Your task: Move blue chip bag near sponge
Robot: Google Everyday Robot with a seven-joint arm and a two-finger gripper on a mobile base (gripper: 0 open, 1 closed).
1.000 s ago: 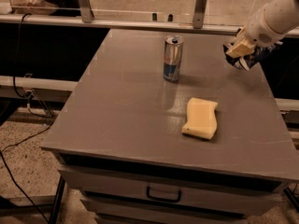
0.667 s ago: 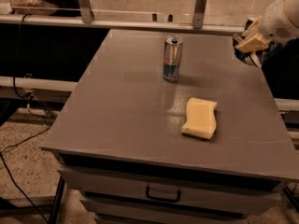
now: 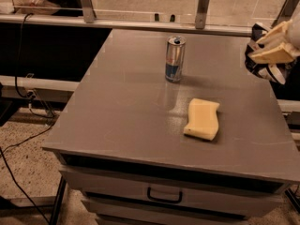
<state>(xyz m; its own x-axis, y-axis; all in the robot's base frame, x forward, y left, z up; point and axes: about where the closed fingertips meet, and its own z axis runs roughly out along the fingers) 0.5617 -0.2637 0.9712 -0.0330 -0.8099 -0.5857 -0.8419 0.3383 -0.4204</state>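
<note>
The pale yellow sponge (image 3: 202,118) lies flat on the grey table (image 3: 122,107), right of centre towards the front. My gripper (image 3: 254,48) is at the far right edge of the view, raised above the table's back right corner. Its pale yellow fingers (image 3: 274,54) are shut on the crumpled dark-blue chip bag (image 3: 267,71), whose dark foil and white edge show below and behind them. The bag hangs in the air, well to the right of and behind the sponge. The arm is mostly out of view.
A silver-and-blue drink can (image 3: 175,59) stands upright at the table's back centre, behind the sponge. A drawer with a black handle (image 3: 164,196) is under the tabletop. A glass-and-metal rail (image 3: 140,22) runs behind the table. Cables (image 3: 23,125) lie on the floor at left.
The gripper with the bag has moved right and a little up, from over the table's back right to the view's right edge. The sponge and can have not moved.
</note>
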